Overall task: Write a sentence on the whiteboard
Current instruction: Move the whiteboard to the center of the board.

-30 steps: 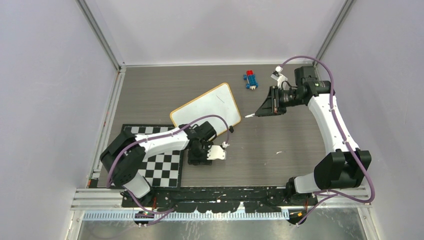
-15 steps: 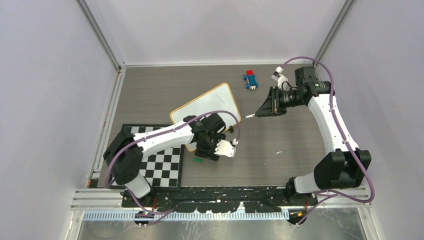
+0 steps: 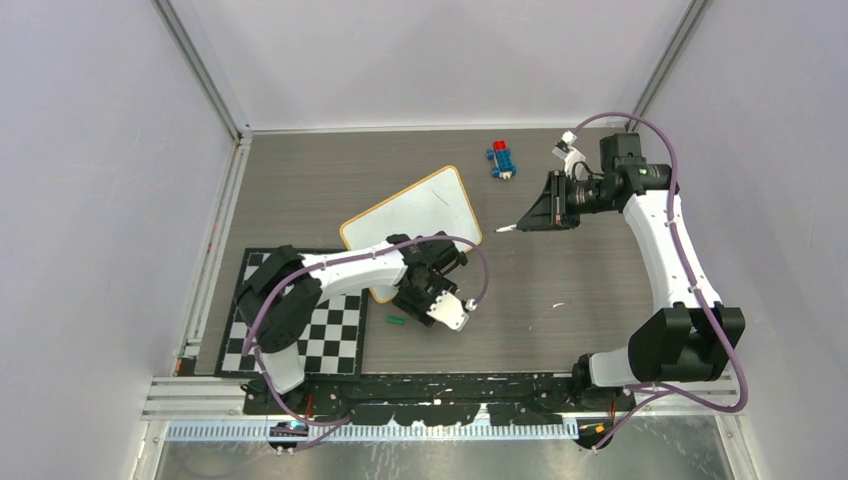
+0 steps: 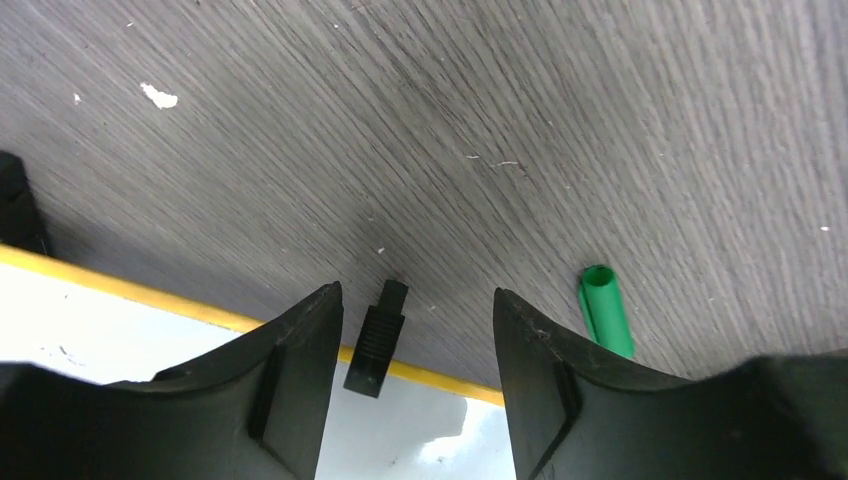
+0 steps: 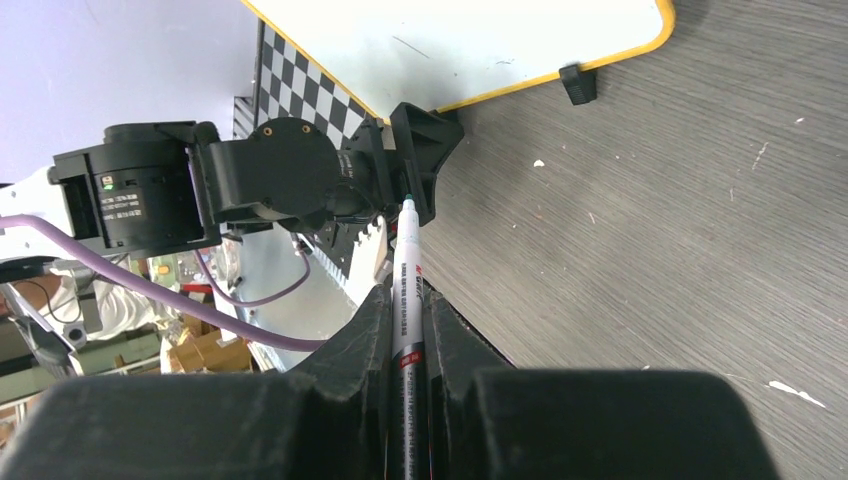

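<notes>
Two arms are sharing this job. The right gripper is holding a white marker pen, its jaws clamped on the barrel. The uncapped tip is pointing toward the small white board with the thin yellow-orange frame. This whiteboard is lying flat on the grey wood-grain table, turned at an angle, and its near corner is reaching the black-and-white checkerboard mat. No writing is showing on it.

The left gripper is hovering over the board's near edge with its jaws apart and gripping nothing. One small black foot of the board is showing in the gap below them. A small green cap is lying on the table just beside.

I am judging that the step in hand is preparation, and the sentence is not yet begun. The next move is calling for the left jaws to steady the frame. The right arm then needs to bring the tip down lightly onto the white surface, well inside the frame.
</notes>
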